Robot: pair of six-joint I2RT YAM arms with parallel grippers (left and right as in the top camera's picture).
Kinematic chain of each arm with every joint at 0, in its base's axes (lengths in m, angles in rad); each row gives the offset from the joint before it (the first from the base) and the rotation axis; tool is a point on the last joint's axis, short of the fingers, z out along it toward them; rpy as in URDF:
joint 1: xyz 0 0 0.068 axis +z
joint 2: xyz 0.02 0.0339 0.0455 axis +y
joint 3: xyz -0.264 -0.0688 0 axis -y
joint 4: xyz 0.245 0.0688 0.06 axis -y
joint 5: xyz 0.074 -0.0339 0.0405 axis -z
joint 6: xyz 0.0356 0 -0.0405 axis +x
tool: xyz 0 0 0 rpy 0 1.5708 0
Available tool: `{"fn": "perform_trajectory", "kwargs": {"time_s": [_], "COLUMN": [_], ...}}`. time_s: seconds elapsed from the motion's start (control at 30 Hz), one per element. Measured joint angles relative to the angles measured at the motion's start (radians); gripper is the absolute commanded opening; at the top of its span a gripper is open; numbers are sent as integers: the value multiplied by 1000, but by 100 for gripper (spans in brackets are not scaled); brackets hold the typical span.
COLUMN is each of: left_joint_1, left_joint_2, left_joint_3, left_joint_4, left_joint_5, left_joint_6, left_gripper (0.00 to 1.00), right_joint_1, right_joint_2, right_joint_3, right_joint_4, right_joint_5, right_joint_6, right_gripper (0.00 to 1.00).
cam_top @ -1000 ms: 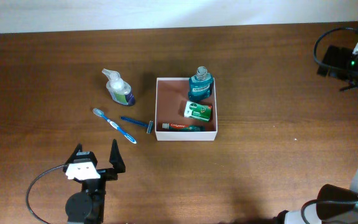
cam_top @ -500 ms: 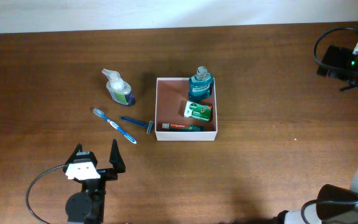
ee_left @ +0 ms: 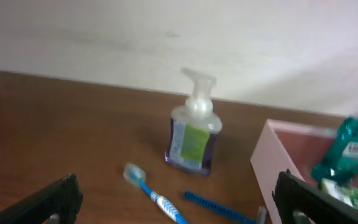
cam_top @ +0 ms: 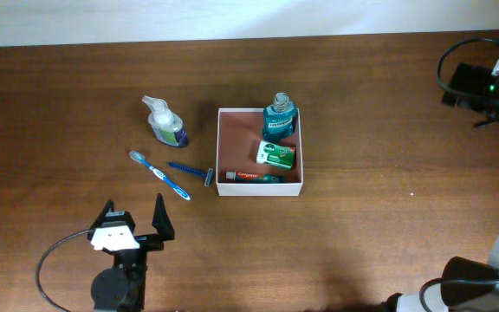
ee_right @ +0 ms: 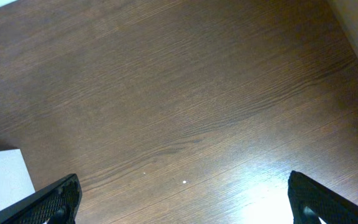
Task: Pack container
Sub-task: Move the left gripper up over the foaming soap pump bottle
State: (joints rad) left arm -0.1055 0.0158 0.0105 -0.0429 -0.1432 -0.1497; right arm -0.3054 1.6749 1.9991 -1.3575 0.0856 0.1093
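Our left gripper (cam_top: 133, 218) and right gripper (ee_right: 182, 202) gape wide.
Toothbrush (cam_top: 158, 174), razor (cam_top: 191, 172) and soap pump (cam_top: 166, 123) lie beside the container (cam_top: 260, 189) (right wrist sees only its corner).

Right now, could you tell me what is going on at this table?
Neither arm is holding anything. The left gripper is short of the soap dispenser, toothbrush and razor, jaws open; those three lie outside the container. Inside it are a mouthwash bottle, a green packet and toothpaste. The right gripper is off to the far right, jaws open above the table.
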Motion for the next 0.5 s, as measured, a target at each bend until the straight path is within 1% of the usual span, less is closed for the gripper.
{"fn": "perform_trajectory", "kwargs": {"time_s": [0.3, 0.4, 0.5], "left_joint_1": [0, 0, 0], "left_joint_2": [0, 12, 75], "left_joint_3": [3, 41, 145], "left_joint_4": [313, 332, 332], "left_joint_5": [-71, -90, -108], "left_joint_6": [8, 12, 46], "left_gripper": [99, 99, 99], "right_joint_1": [0, 0, 0], "right_joint_2": [0, 0, 0], "right_joint_3": [0, 0, 0], "right_joint_4": [0, 0, 0], "right_joint_5": [0, 0, 0], "right_joint_6": [0, 0, 0], "right_gripper": [99, 99, 99]}}
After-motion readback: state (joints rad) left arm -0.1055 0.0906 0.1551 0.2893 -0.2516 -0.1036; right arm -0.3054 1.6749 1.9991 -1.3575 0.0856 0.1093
